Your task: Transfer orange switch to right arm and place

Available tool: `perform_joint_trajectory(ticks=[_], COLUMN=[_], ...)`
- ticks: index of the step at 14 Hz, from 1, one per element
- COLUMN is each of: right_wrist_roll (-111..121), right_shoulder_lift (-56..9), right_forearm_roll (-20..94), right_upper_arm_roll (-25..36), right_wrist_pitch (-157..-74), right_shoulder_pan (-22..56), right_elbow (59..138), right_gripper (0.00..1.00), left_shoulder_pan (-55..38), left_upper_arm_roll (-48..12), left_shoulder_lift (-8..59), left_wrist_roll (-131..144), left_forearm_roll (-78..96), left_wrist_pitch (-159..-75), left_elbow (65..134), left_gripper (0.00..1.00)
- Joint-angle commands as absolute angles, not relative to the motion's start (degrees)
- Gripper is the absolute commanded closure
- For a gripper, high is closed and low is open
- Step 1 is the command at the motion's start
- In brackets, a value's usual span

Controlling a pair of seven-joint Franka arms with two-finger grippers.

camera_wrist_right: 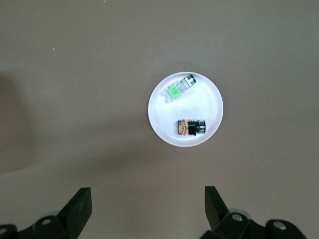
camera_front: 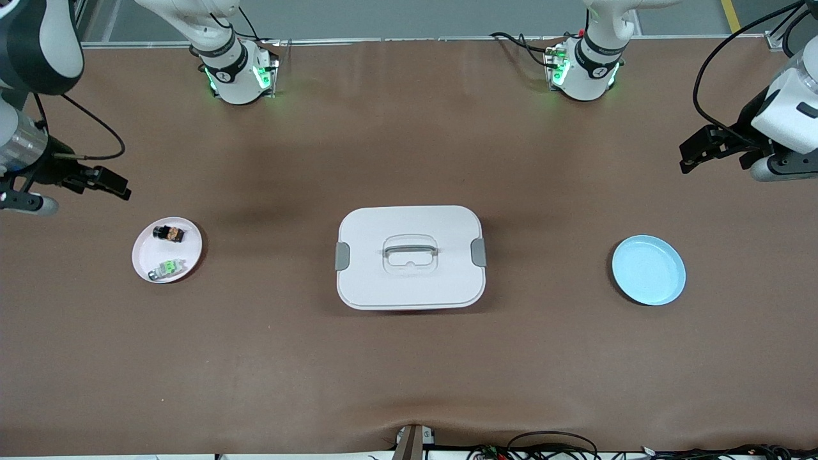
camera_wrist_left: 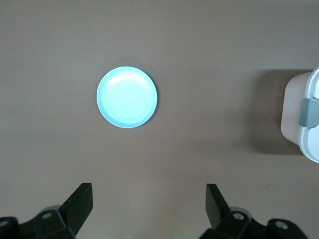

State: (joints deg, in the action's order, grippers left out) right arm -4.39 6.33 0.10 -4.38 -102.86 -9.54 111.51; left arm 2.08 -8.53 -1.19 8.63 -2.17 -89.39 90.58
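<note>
On the brown bench, a white lidded rectangular box sat mid-table.
The left arm waited and the right arm was moving, both with jaws spread: left gripper over the round blue plate, right gripper over the round white plate holding the tiny black orange switch.

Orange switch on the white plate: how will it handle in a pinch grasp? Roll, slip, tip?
The orange switch looks rigid and probably light, being tiny against the white plate. It lies on its side and one end looks round, so a nudge might roll it. The smooth plate may let it skid toward the green part.
</note>
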Motion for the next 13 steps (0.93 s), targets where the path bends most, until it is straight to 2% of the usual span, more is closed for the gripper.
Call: perform_joint_trajectory(ticks=[1,7,13], right_wrist_roll=[-5.5,-5.1,-4.7], right_shoulder_lift=[9.6,8.0,0.8], right_forearm_roll=[0.6,0.6,0.6], right_upper_arm_roll=[-4.2,-4.0,-4.0], right_wrist_pitch=[-100.2,-98.3,-91.2], right_shoulder_pan=[-9.0,-9.0,-9.3], right_elbow=[112.0,104.8,92.1], right_gripper=[0.0,0.0,0.0], left_shoulder_pan=[2.2,2.3,2.1], left_upper_arm_roll=[-8.3,-8.3,-8.3], left_shoulder_lift=[-1.6,-1.2,-1.0], left_wrist_roll=[7.7,7.7,7.7], left_forearm_roll=[-1.8,-1.7,-1.6], left_wrist_pitch=[-89.7,-89.7,-89.6], left_elbow=[90.6,90.3,90.3], left_gripper=[0.0,0.0,0.0])
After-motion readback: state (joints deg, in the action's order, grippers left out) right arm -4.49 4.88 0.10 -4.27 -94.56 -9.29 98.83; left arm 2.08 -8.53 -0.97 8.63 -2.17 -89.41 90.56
